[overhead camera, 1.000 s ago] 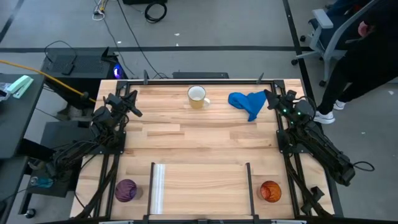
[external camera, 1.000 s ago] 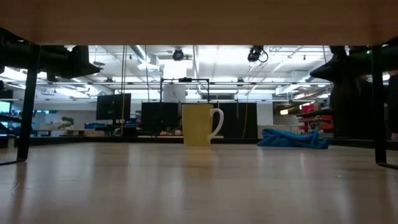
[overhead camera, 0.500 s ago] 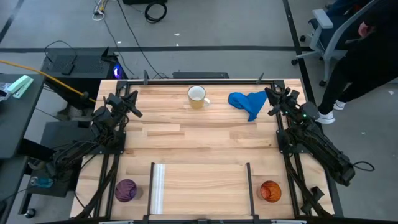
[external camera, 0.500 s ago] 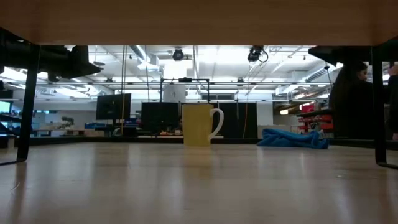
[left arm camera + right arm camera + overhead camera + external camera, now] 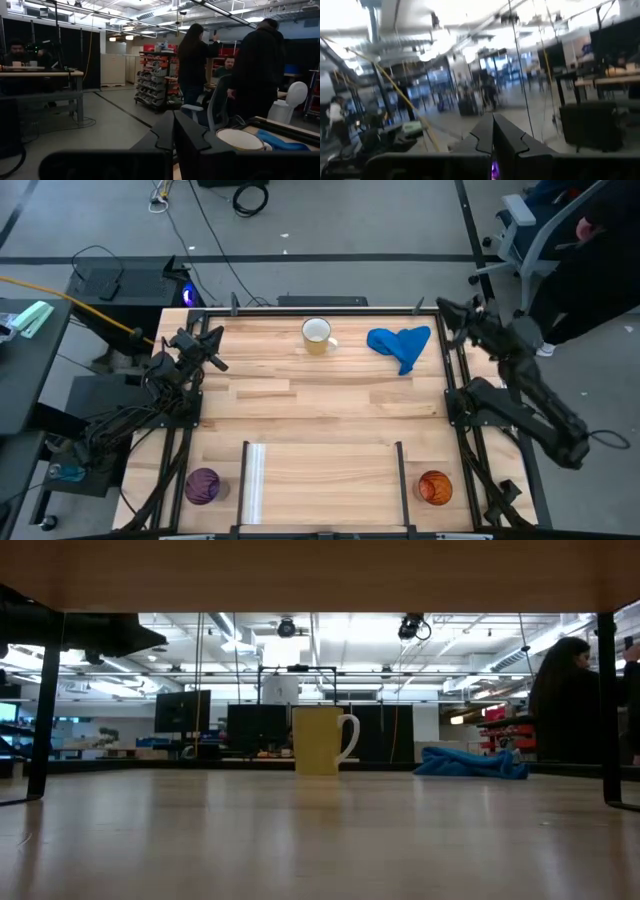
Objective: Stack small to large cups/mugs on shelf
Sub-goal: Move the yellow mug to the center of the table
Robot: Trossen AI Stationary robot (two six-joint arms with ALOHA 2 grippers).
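Nothing is picked up yet. The yellow ceramic mug with a handle (image 5: 318, 335) stands upright at the far middle of the light wooden surface (image 5: 320, 405), with the crumpled blue cloth (image 5: 400, 345) lying just to its right, apart from it. The purple patterned round cup (image 5: 203, 485) sits at the near left, outside the pale upright strip (image 5: 254, 481); the orange patterned round cup (image 5: 434, 487) sits at the near right, outside the thin dark post (image 5: 401, 480). Between those two uprights, the slatted wooden shelf section (image 5: 325, 475) is bare of cups.

The left gripper (image 5: 209, 348) waits at the far left edge, its fingers (image 5: 185, 135) pressed together. The right gripper (image 5: 450, 309) is lifted beyond the far right corner, fingers (image 5: 495, 132) likewise closed tight.

My read on handling: the mug looks rigid, glazed, probably slick and breakable. A pinch across the rim wall opposite the handle seems safest. The small cups look light, so gentle pressure should do.

The high view alone shows the purple and orange cups and the shelf. The low view shows only the mug (image 5: 322, 741) and cloth (image 5: 470, 762), confirming that both rest flat. The left wrist view catches the mug's rim (image 5: 240, 140) and people standing beyond.
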